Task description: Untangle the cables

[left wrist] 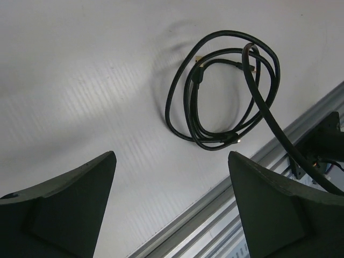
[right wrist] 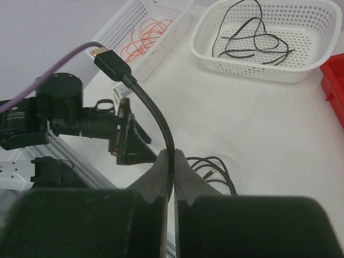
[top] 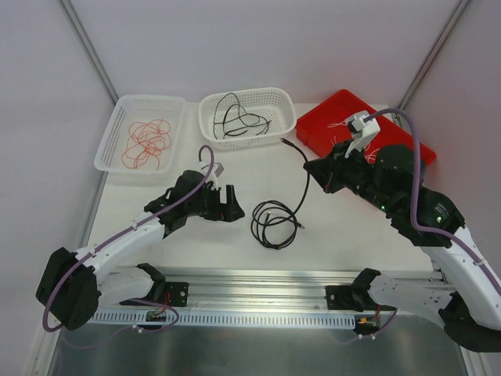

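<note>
A thick black cable (top: 273,224) lies coiled on the white table, one end rising to its plug (top: 286,142). My right gripper (top: 315,169) is shut on that raised strand just below the plug, and the right wrist view (right wrist: 173,157) shows the cord pinched between the fingers with the plug (right wrist: 110,60) above. My left gripper (top: 237,206) is open and empty, left of the coil and apart from it. In the left wrist view the coil (left wrist: 221,91) lies ahead of the open gripper (left wrist: 172,164). Red-orange wires (top: 146,142) and thin black cords (top: 242,117) lie in baskets.
A white basket (top: 112,133) stands at the back left, a second white basket (top: 275,100) at the back middle. A red tray (top: 325,119) with thin white wires (top: 339,124) stands at the back right, behind my right arm. An aluminium rail (top: 258,280) runs along the near edge.
</note>
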Available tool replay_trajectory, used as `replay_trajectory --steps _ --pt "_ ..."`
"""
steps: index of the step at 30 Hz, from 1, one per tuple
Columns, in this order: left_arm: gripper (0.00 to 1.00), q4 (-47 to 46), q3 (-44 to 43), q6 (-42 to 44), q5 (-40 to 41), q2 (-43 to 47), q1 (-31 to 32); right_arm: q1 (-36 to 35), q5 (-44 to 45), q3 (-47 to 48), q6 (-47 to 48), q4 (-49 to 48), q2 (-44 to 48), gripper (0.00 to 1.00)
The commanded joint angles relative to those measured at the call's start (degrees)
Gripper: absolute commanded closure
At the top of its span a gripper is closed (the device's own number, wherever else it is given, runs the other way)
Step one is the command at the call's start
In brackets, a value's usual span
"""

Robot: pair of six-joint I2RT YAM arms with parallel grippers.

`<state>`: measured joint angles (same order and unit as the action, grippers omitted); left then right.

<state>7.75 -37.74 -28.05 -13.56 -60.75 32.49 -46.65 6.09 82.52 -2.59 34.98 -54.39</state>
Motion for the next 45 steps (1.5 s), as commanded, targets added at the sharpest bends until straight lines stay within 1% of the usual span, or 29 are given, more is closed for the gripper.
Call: replay_trajectory --steps 1,5,8,9,13,16,17,19,21,26,32,40,41,43,44,45 --pt "0.14 -11.69 1.61 -3.32 -2.61 -4.28 2.31 0.16 -4.15 -0.52 -0.84 -3.60 2.62 0.99" --pt "0.19 -17.58 1.09 -3.68 -3.66 -10.08 2.40 0.07 -5.56 -0.26 -0.57 -3.96 4.38 0.99" --pt "0.21 -21.89 -0.32 -2.36 -7.69 -14.65 2.40 -0.02 -8.45 0.27 0.30 -3.78 4.91 0.99" --pt "0.22 -22.59 -1.36 -2.10 -9.62 -17.01 2.49 0.07 -8.63 0.45 0.39 -3.87 5.26 0.99" --pt "0.25 -23.74 -4.53 -0.95 -13.23 -23.52 2.67 0.16 -9.07 0.19 0.74 -3.52 5.96 0.99" --pt "0.30 -25.58 -6.47 -0.95 -16.92 -28.10 3.02 -0.02 -9.60 -0.78 0.92 -4.04 6.58 0.99" --pt "0.33 -26.29 -6.82 -1.30 -18.07 -30.02 3.10 0.07 -9.52 -0.96 0.92 -4.13 6.67 0.99" --pt "0.38 -27.69 -7.44 -1.74 -19.83 -31.44 3.72 0.16 -9.43 -1.48 1.01 -4.13 6.75 0.99" --pt "0.41 -30.24 -7.35 -2.53 -22.64 -32.94 4.42 0.16 -9.08 -1.75 1.36 -4.05 6.84 0.99" --pt "0.42 -33.15 -6.65 -3.15 -27.82 -35.13 5.57 0.07 -7.67 -2.28 1.97 -3.78 7.19 0.99" --pt "0.43 -35.43 -5.07 -4.02 -30.73 -36.19 5.65 0.07 -6.97 -3.15 1.97 -3.61 7.46 0.99" --pt "0.59 -35.87 -4.89 -4.29 -32.93 -38.04 6.18 0.07 -6.44 -3.86 2.06 -3.87 7.90 0.99" --pt "0.62 -35.87 -4.72 -4.20 -33.02 -38.12 6.44 0.07 -4.70 -3.95 2.06 -3.87 8.07 0.99" --pt "0.72 -35.96 -4.63 -4.12 -33.37 -38.39 6.45 0.16 -4.16 -4.38 1.98 -3.87 8.25 0.99" --pt "0.80 -35.96 -4.63 -4.11 -33.63 -38.48 6.45 0.16 -3.98 -4.47 1.97 -3.87 8.34 0.99" --pt "0.85 -35.96 -4.54 -4.03 -33.72 -38.48 6.45 0.16 -3.72 -4.74 1.89 -3.96 8.42 0.99"
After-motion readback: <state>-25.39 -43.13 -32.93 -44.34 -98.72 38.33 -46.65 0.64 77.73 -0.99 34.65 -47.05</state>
